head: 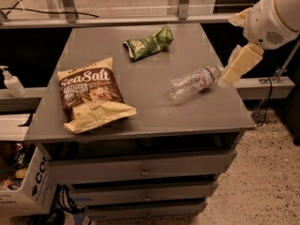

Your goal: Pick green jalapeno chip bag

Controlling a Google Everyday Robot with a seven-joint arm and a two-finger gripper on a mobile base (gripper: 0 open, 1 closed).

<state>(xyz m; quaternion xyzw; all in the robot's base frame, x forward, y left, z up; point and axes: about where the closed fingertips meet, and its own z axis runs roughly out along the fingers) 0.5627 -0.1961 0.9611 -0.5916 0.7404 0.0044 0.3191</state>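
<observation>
Three items on grey cabinet top (150,109): green jalapeno chip bag (149,43), crumpled, far centre, print unreadable; brown-and-cream bag (93,95) reading "Sea Salt", front left; clear water bottle (194,82), right. Gripper (240,62) at right edge beside bottle's cap; it is open and empty.

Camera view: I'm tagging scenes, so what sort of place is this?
Likely a lab or workshop: grey drawer cabinet, cardboard box, pump bottle. The gripper hovers at the cabinet's right edge.

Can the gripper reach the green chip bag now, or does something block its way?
Probably yes. The gripper hangs at the right edge of the table, and the green jalapeno chip bag lies alone at the back. Only the water bottle lies near that path.
</observation>
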